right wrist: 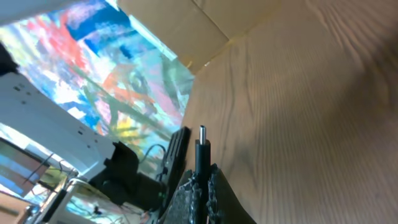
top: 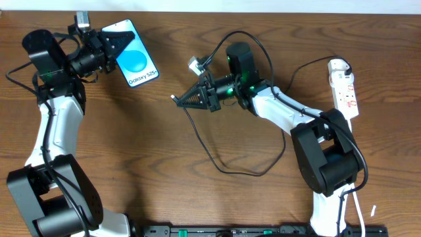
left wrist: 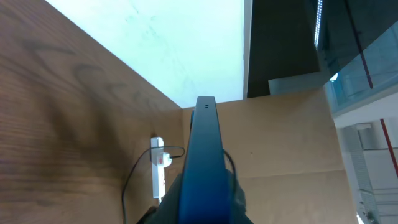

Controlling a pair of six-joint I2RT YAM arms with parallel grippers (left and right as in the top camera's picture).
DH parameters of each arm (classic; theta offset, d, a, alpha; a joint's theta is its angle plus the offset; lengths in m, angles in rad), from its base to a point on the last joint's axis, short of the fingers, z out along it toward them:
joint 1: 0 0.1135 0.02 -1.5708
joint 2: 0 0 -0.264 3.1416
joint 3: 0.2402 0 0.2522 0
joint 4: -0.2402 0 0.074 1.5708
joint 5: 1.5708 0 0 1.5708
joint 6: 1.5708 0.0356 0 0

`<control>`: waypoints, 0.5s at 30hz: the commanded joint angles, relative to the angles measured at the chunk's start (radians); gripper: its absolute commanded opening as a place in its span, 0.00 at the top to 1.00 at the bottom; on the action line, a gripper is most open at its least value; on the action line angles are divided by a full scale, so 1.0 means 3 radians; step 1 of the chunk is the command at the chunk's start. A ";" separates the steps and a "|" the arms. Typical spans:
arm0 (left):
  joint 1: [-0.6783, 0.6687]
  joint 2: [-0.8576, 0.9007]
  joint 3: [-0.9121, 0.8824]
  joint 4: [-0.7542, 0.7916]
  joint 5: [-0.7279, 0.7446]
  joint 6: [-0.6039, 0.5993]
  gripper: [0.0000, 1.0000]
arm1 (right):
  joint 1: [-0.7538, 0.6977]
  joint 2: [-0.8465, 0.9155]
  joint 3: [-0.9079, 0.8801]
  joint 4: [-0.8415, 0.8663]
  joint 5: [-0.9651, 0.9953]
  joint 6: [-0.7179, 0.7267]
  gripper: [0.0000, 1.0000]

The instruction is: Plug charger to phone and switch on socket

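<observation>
My left gripper (top: 110, 47) is shut on the phone (top: 135, 56) and holds it above the table at the far left, its blue screen reading "Galaxy S25". In the left wrist view the phone (left wrist: 205, 155) stands edge-on between the fingers, its end port facing away. At mid-table my right gripper (top: 187, 99) is shut on the charger (top: 173, 99), whose tip points left toward the phone. The right wrist view shows the connector tip (right wrist: 202, 140) sticking out past the shut gripper (right wrist: 203, 183). The white socket (top: 344, 85) lies at the far right, also small in the left wrist view (left wrist: 158, 165).
The charger's black cable (top: 223, 164) loops across the middle of the table and up to a small white plug block (top: 195, 64). A cardboard wall (left wrist: 280, 137) stands behind the table. The right arm's base (top: 325, 164) sits at the front right.
</observation>
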 commanded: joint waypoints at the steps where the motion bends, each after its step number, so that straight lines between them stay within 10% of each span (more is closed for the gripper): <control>1: -0.0001 -0.0056 0.0048 0.0031 0.0015 0.0023 0.92 | 0.0029 0.0041 0.0004 0.0378 -0.0137 0.0554 0.99; 15: -0.0001 -0.0056 0.0048 0.0031 -0.0093 0.0051 0.92 | 0.0303 0.0041 0.0004 0.1347 0.0409 0.1681 0.99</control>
